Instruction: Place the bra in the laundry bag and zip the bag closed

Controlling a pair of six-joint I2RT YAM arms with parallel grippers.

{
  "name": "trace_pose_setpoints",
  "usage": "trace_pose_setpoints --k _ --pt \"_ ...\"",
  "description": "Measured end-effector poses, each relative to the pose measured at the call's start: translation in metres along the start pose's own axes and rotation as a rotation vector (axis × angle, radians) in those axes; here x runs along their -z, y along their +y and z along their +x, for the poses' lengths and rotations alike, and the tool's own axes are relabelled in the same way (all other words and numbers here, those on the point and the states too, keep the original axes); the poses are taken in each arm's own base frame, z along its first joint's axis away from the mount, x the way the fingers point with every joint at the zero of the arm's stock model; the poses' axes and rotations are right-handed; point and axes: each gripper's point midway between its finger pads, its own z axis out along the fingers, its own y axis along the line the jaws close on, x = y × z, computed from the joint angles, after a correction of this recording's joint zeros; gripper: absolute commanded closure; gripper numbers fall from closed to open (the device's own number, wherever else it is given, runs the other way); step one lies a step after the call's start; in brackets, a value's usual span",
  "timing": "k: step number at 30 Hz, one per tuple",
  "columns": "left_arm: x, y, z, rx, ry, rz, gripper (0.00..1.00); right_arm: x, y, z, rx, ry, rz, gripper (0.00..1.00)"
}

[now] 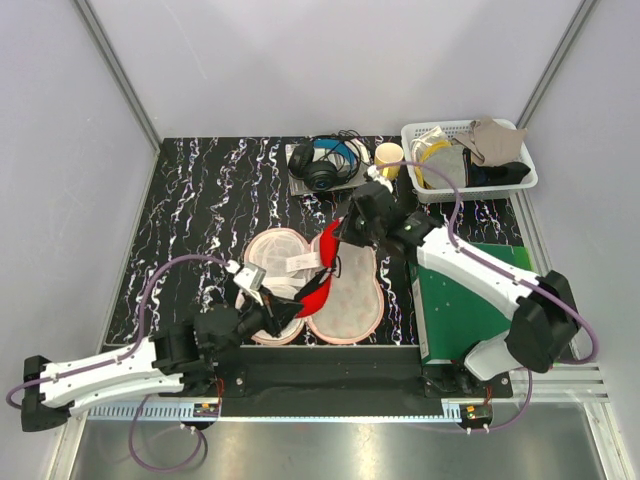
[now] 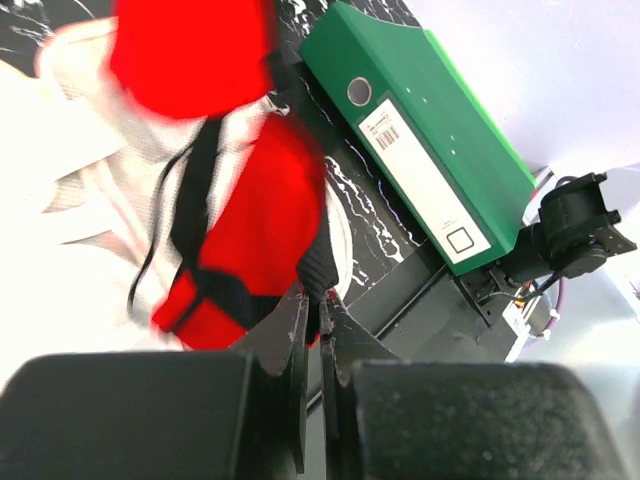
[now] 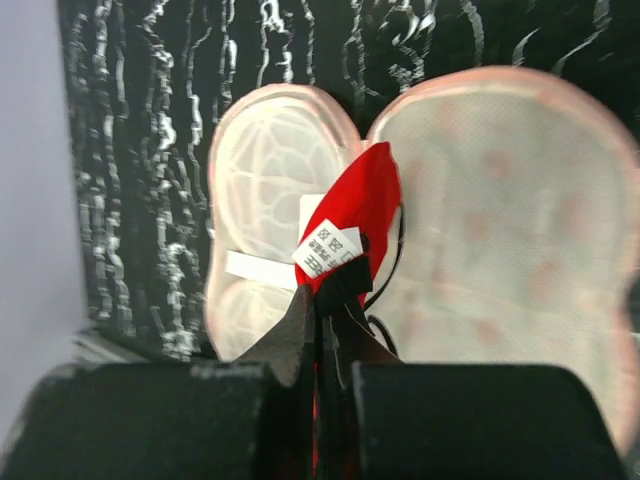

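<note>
The laundry bag (image 1: 352, 295) lies open in two lobed halves at the table's middle, with the whitish inside (image 1: 270, 258) on the left. The red bra (image 1: 322, 272) hangs stretched over the seam between the halves, held at both ends. My left gripper (image 1: 288, 316) is shut on the bra's black near end (image 2: 318, 272), with the red cups (image 2: 250, 215) beyond the fingertips. My right gripper (image 1: 347, 236) is shut on the bra's far end, by its white label (image 3: 328, 250). In the right wrist view the bra (image 3: 362, 205) hangs above the bag (image 3: 500, 220).
A green binder (image 1: 470, 295) lies flat right of the bag and shows in the left wrist view (image 2: 430, 130). At the back are black headphones (image 1: 322, 162), a yellow cup (image 1: 389, 157) and a white basket (image 1: 520, 180) of cloths. The table's near rail runs in front of the bag.
</note>
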Motion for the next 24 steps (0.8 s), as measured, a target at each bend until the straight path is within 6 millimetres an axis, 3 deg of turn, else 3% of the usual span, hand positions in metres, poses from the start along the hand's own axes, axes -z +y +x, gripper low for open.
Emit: trace_pose_setpoints --k 4,10,14,20,24 --pt "-0.016 -0.009 0.003 0.033 -0.015 0.025 1.0 0.025 -0.006 -0.015 0.128 0.001 0.086 1.0" --pt "-0.028 -0.011 0.003 0.155 -0.073 0.031 1.0 0.032 -0.039 -0.003 0.228 0.078 0.24 1.0" --pt "-0.024 0.013 0.015 0.242 -0.119 -0.021 1.0 0.008 -0.043 0.01 0.277 0.13 0.315 1.0" --pt "-0.015 0.044 0.016 0.34 -0.184 -0.131 1.0 -0.047 -0.029 0.036 0.312 0.194 0.349 1.0" --pt "-0.009 0.063 0.019 0.373 -0.202 -0.214 1.0 -0.07 -0.014 0.042 0.303 0.202 0.336 1.0"
